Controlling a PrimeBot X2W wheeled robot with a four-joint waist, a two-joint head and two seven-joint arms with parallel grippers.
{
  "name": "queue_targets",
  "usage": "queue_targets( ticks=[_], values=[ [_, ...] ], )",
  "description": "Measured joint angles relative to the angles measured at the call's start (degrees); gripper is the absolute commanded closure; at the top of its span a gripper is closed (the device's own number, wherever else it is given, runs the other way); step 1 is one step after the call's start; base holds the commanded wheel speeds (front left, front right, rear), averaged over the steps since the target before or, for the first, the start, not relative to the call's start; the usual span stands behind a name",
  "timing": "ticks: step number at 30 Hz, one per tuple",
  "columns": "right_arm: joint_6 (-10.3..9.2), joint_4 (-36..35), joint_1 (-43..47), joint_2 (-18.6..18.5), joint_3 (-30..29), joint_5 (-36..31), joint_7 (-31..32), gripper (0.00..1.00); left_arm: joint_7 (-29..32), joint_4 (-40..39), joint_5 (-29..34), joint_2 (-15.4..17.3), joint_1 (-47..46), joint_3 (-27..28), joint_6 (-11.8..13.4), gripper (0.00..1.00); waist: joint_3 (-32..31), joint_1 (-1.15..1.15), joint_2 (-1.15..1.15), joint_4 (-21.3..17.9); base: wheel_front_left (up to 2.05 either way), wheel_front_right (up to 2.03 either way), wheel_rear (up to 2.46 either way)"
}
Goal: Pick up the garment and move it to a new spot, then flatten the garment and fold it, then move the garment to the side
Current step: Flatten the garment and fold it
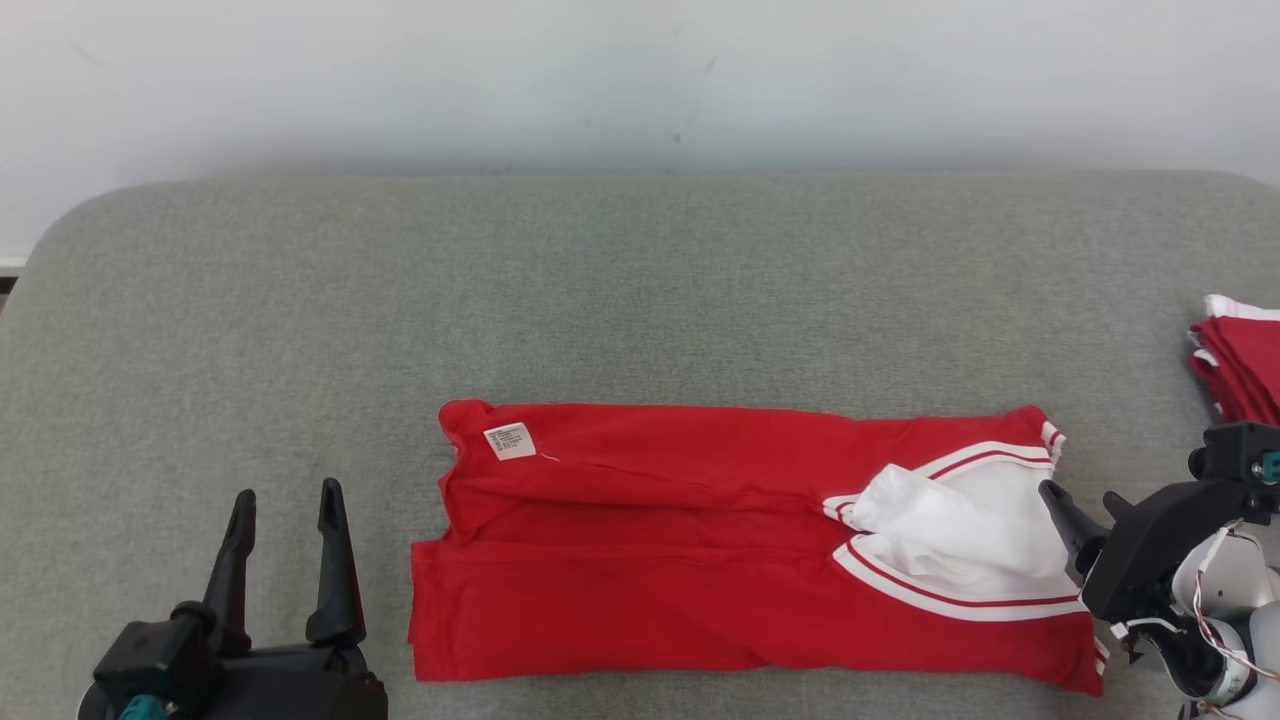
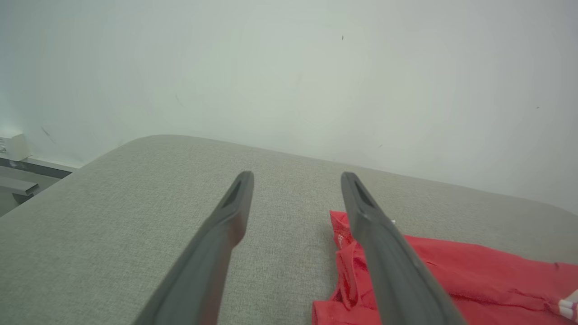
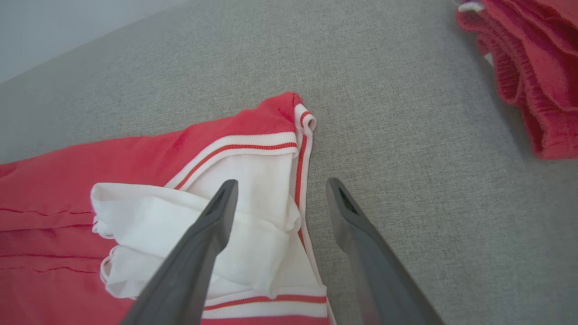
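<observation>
A red garment (image 1: pixel 680 560) with white, red-striped trim lies folded into a long band on the grey padded table (image 1: pixel 640 290), near the front edge. Its white sleeves (image 1: pixel 950 535) are bunched at the right end, and a small label (image 1: pixel 510 441) shows at the left end. My left gripper (image 1: pixel 287 500) stands open just left of the garment (image 2: pixel 474 271), holding nothing. My right gripper (image 1: pixel 1085 500) hovers open at the garment's right end. In the right wrist view its left finger is over the white sleeves (image 3: pixel 180 225) and its right finger over bare table, gripper (image 3: pixel 280 187) empty.
A stack of folded red garments (image 1: pixel 1240 365) sits at the table's right edge, seen again as red garments (image 3: pixel 533 67) in the right wrist view. A pale wall (image 1: pixel 640 70) runs behind the table. Grey surface stretches open behind and to the left of the garment.
</observation>
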Motion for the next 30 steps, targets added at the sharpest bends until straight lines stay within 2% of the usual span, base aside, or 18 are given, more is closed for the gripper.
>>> queue_targets(
  ticks=[8, 9, 17, 18, 20, 21, 27, 30],
  values=[
    [0.0, 9.3, -2.7, 3.9, -4.5, -5.8, 2.9, 0.0, 0.0, 1.5, 3.1, -2.3, 0.3, 2.4, -3.8, 0.0, 1.3, 0.0, 0.0, 2.7, 0.0, 0.0, 0.0],
    [0.0, 10.2, -2.8, 4.5, -5.1, -8.4, 3.3, 0.0, 0.0, 2.1, 3.4, -2.4, 0.5, 2.7, -4.3, 0.0, 1.4, 0.0, 0.0, 3.2, 0.0, 0.0, 0.0],
    [-0.01, 12.5, -4.2, 6.7, -7.5, -11.7, 3.7, 0.0, 0.0, 2.9, 4.3, -3.0, 0.8, 3.4, -5.3, 0.0, 1.4, 0.0, 0.0, 4.0, 0.0, 0.0, 0.0],
    [-0.16, 12.8, -4.3, 6.9, -7.6, -11.7, 3.6, 0.19, 0.0, 2.9, 4.4, -3.0, 0.9, 3.5, -5.3, 0.0, 1.4, 0.0, 0.0, 4.0, 0.0, 0.0, 0.0],
    [-0.18, 13.2, -4.6, 7.2, -7.5, -11.7, 3.1, 0.89, 0.0, 2.9, 4.6, -3.1, 0.9, 3.5, -5.4, 0.0, 1.3, 0.0, 0.0, 3.8, 0.0, 0.0, 0.0],
    [-0.18, 13.3, -4.7, 7.4, -7.3, -12.1, 2.7, 1.0, 0.0, 3.0, 4.6, -3.1, 0.9, 3.5, -5.4, 0.0, 1.3, 0.0, 0.0, 3.8, 0.0, 0.0, 0.0],
    [0.07, 13.6, -5.1, 8.1, -7.8, -14.3, -0.8, 1.0, 0.0, 3.1, 4.5, -3.2, 1.0, 3.4, -5.3, 0.0, 1.2, 0.0, 0.0, 3.1, 0.0, 0.0, 0.0],
    [0.05, 12.3, -5.0, 6.8, -9.2, -15.9, -2.5, 1.0, 0.0, 3.1, 4.1, -3.2, 1.1, 3.4, -4.8, 0.0, 1.0, 0.0, 0.0, 2.5, 0.0, 0.0, 0.0]
  ],
)
